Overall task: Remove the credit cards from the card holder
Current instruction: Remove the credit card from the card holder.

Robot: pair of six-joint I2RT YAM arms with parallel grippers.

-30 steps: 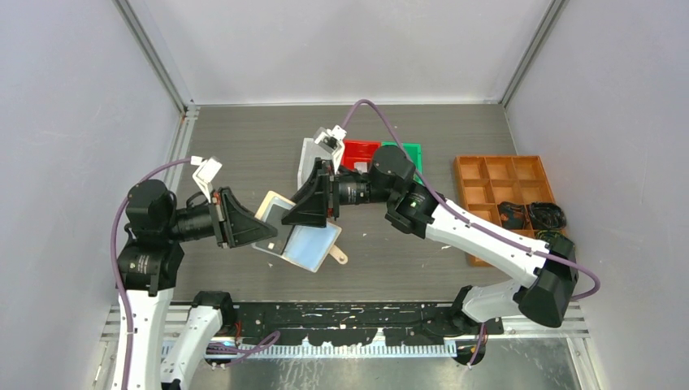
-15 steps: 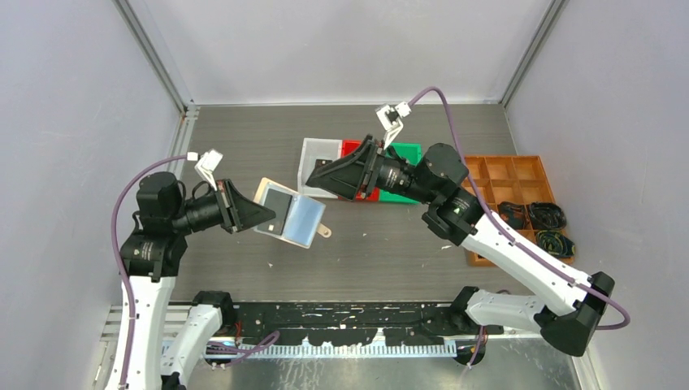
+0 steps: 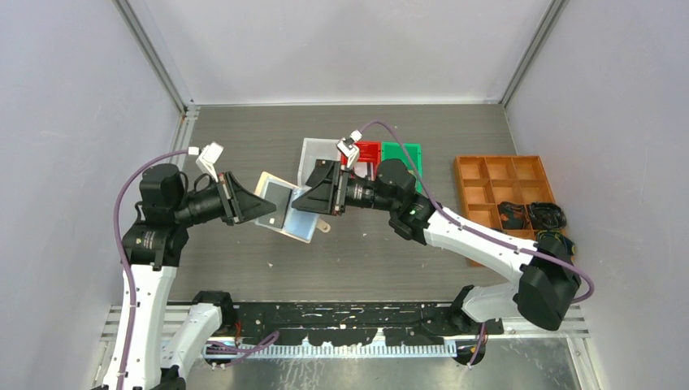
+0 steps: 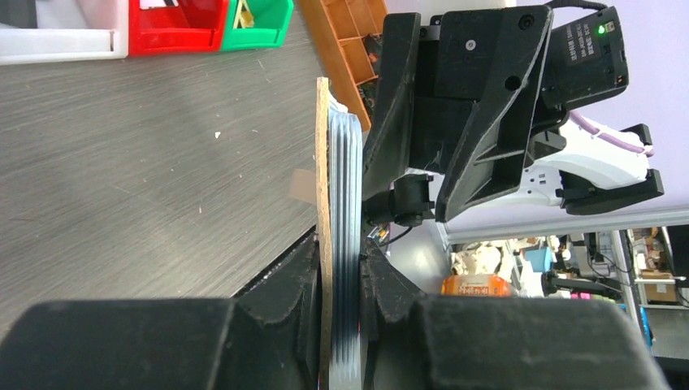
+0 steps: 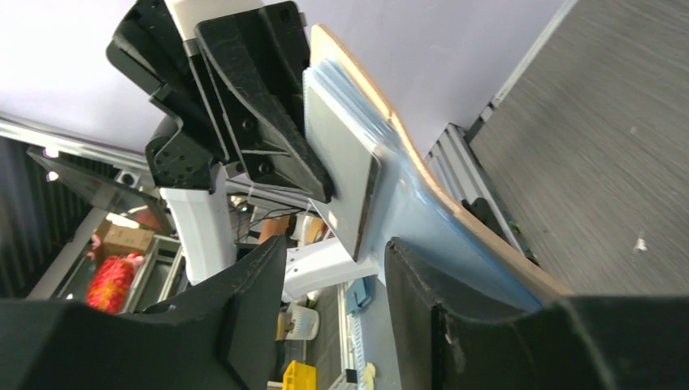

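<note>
Currently the left hand (image 4: pixel 341 272) is clamped on the card holder (image 4: pixel 323 187), holding it up off the table (image 3: pixel 244 138) with the clear sleeves facing the right arm, probably so a card can slide straight out. Right hand (image 5: pixel 333 260) has its fingers apart, straddling the lower edge of a grey credit card (image 5: pixel 341 166) that pokes from a sleeve, no pinch yet. Likely next step: close on that card and pull. Risk: the sleeve drags along.

white bin (image 3: pixel 317 151), red bin (image 3: pixel 370 151) and green bin (image 3: pixel 404 154) sit in a row near an orange compartment tray (image 3: pixel 497 158).
</note>
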